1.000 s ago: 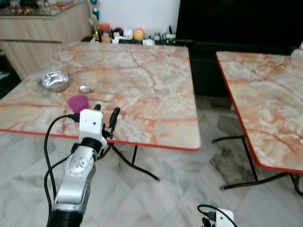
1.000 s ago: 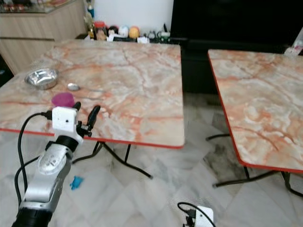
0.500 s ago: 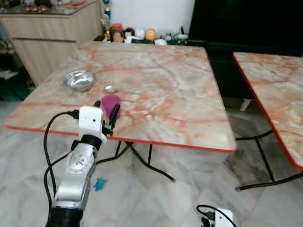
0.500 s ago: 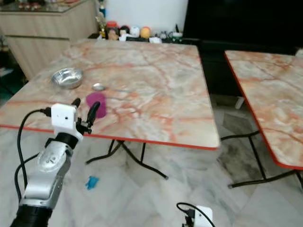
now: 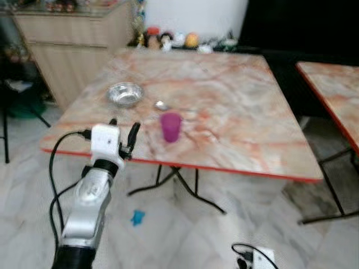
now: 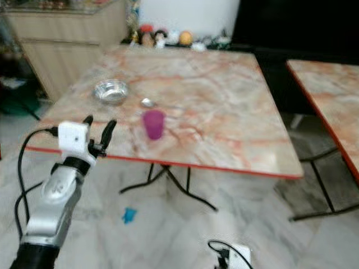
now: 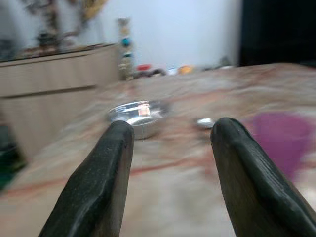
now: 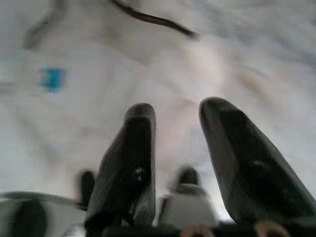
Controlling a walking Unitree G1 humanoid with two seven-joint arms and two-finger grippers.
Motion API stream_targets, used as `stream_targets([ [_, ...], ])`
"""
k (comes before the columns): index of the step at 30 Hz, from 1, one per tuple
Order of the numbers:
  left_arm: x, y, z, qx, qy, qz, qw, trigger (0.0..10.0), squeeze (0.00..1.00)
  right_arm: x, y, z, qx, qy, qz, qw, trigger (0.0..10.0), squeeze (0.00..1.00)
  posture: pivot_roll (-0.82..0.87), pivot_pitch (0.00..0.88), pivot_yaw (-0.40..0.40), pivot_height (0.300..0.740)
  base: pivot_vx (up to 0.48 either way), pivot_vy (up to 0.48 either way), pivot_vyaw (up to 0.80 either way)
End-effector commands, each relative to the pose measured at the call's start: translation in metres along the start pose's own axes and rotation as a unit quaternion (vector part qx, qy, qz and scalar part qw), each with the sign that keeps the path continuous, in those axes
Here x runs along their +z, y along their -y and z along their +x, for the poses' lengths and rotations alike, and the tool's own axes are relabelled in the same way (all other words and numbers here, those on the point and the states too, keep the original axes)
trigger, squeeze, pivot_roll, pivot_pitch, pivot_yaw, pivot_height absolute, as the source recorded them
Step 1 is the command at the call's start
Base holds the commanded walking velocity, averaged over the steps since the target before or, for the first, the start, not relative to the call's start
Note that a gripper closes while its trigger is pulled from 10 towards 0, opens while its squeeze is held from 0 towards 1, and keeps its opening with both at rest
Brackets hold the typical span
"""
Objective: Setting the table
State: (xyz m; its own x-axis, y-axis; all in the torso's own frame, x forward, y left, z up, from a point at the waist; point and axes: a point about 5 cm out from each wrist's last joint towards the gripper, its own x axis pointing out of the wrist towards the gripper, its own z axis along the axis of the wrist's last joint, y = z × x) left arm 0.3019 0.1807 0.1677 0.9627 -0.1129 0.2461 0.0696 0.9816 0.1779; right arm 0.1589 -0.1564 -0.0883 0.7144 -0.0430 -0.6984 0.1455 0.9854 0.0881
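Left gripper is raised at the near left edge of the marble table, its 2 fingers spread apart with nothing between them. I take the table's near edge as my landmark. Going left to right beyond it: the steel bowl lies farthest left and well back, the spoon just right of the bowl with its long axis running roughly along the table's width, though blur makes that hard to fix, then the purple cup upright, closest to the edge. From the left gripper, the cup lies forward and to the right, near; this arm is plainly the closer one. Right gripper hangs low over the floor, fingers parted, idle.
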Motion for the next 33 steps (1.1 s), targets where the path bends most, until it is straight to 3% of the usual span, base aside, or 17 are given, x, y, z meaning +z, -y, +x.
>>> stream_targets([
  [1, 0.004, 0.009, 0.003, -0.013, 0.009, -0.008, 1.000, 10.0, 0.00, -0.001, 0.011, -0.002, -0.013, 0.000, -0.004, 1.000, 10.0, 0.00, 0.14, 0.000, -0.032, 0.740, 0.000, 0.356, 0.00],
  [13, 0.004, 0.009, 0.002, -0.010, 0.008, -0.008, 1.000, 10.0, 0.00, 0.000, 0.010, -0.001, -0.014, 0.002, -0.002, 1.000, 10.0, 0.00, 0.14, 0.000, -0.033, 0.740, 0.000, 0.356, 0.00],
  [27, 0.004, 0.010, 0.002, -0.013, 0.008, -0.009, 1.000, 10.0, 0.00, 0.009, -0.011, 0.007, -0.006, -0.006, -0.003, 1.000, 10.0, 0.00, 0.14, 0.000, -0.033, 0.740, 0.000, 0.360, 0.00],
  [33, 0.005, 0.012, 0.003, -0.020, 0.011, -0.016, 1.000, 10.0, 0.00, 0.006, -0.010, 0.005, -0.008, -0.007, -0.003, 1.000, 10.0, 0.00, 0.15, 0.000, -0.032, 0.740, 0.000, 0.106, 0.00],
])
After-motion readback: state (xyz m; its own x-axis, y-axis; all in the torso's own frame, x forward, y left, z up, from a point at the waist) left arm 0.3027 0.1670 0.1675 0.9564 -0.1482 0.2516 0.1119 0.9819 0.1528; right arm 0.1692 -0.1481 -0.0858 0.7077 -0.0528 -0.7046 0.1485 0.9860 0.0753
